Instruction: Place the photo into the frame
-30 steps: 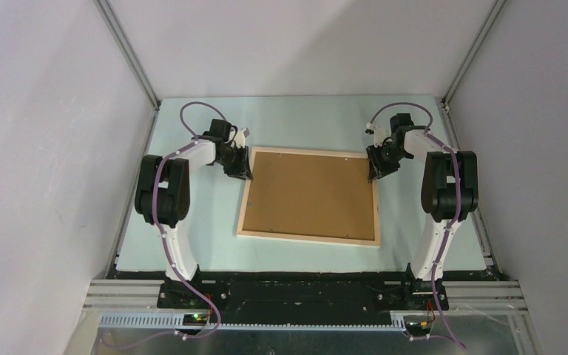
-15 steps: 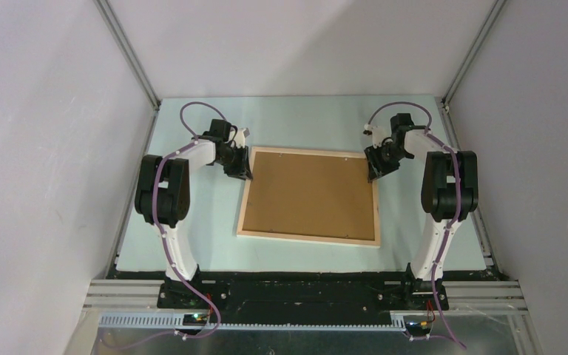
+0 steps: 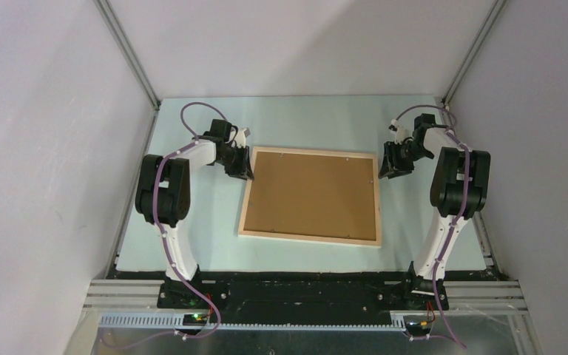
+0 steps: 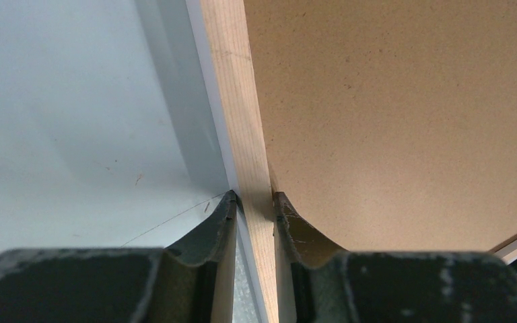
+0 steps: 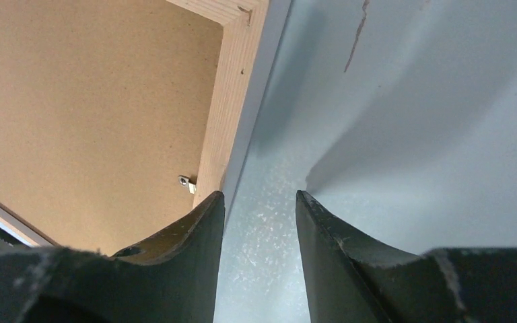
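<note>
The frame (image 3: 309,239) lies flat in the middle of the table, back side up, its pale wood rails around a brown backing board (image 3: 310,194). The photo is hidden. My left gripper (image 3: 242,171) sits at the frame's far left corner. In the left wrist view it (image 4: 252,198) is shut on the frame's left rail (image 4: 242,121), one finger outside and one on the board (image 4: 390,121) side. My right gripper (image 3: 387,171) hangs just off the frame's far right corner. Seen from the right wrist, it (image 5: 259,195) is open over bare table, the right rail (image 5: 232,87) beside its left finger.
A small metal clip (image 5: 186,183) sits on the backing board by the right rail. Grey walls with aluminium posts (image 3: 127,52) close in the pale table (image 3: 310,122) on three sides. Both arm bases stand at the near edge.
My right gripper has opened, let go of the frame's right rail and moved right, off the frame. The left arm has stayed put.
</note>
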Available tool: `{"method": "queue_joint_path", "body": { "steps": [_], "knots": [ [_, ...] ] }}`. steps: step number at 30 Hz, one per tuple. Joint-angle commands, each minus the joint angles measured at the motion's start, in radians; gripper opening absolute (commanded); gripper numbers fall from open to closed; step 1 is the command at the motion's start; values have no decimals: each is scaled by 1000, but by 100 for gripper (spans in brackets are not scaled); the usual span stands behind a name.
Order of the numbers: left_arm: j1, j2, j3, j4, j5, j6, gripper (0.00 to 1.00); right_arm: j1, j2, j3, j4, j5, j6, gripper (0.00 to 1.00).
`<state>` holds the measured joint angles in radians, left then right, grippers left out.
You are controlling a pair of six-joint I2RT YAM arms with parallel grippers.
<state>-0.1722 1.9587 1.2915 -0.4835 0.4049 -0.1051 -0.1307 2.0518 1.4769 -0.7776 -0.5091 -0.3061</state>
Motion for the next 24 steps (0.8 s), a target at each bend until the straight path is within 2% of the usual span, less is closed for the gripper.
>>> {"method": "queue_joint_path", "body": {
  "steps": [1,20,24],
  "knots": [
    [-5,38,-3,-36,6,13,0,3,-27,-6,23,8,39,48],
    [-2,32,-11,-34,4,-3,0,58,-66,-84,67,8,68,49],
    [0,30,-17,-31,2,-13,0,64,-61,-96,73,37,80,45]
  ]
}}
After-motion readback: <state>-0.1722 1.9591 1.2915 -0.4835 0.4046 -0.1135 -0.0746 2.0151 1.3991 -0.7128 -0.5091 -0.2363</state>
